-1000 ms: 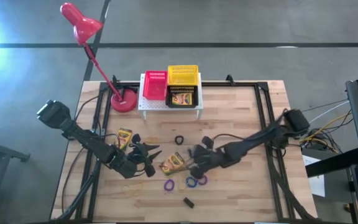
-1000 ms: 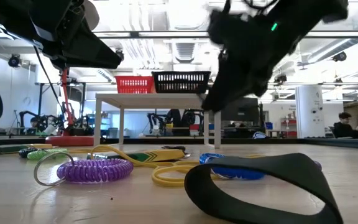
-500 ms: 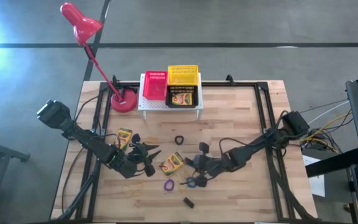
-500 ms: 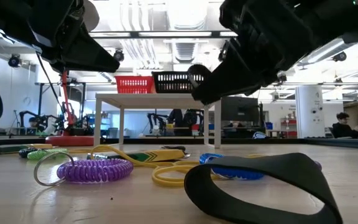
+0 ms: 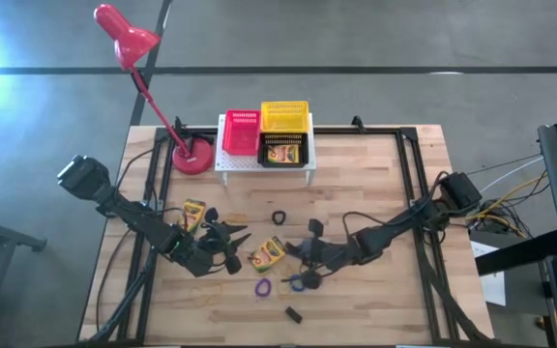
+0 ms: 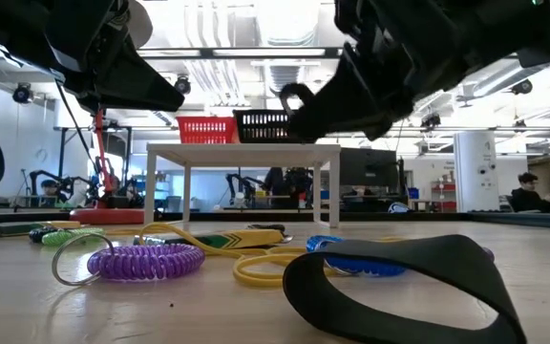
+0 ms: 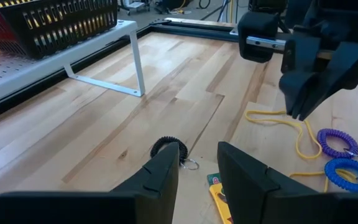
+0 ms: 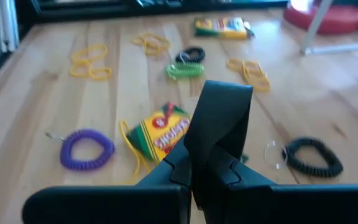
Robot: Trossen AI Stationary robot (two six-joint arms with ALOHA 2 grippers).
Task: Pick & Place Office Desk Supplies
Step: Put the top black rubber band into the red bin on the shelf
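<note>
- Two arms worked the table; the right gripper (image 5: 303,263) sat at lower centre of the high view with its fingers pressed together, and a black strap loop showed between them in the right wrist view.
- The left gripper (image 5: 235,246) hung left of centre in the high view, fingers (image 7: 161,173) parted with bare table in the gap, holding nothing.
- One crayon box (image 5: 270,253) lay between the two grippers; a second crayon box (image 5: 193,212) lay toward the left edge of the table.
- A purple coil loop (image 5: 262,287) and a blue coil loop (image 5: 298,283) lay low in the high view, the blue one just beside the right gripper.
- A black coil loop (image 5: 278,217) lay at mid-table, a small black block (image 5: 292,313) near the bottom edge.
- The white rack (image 5: 222,160) at upper centre carried a red basket (image 5: 241,132) and a yellow basket (image 5: 284,117).
- Judged step: the right gripper was carrying the black strap loop, with loose supplies yet to be placed.
- Next move, as judged: the right gripper would need to carry the strap loop to its place and release it, taking care not to drag the neighbouring loops.
</note>
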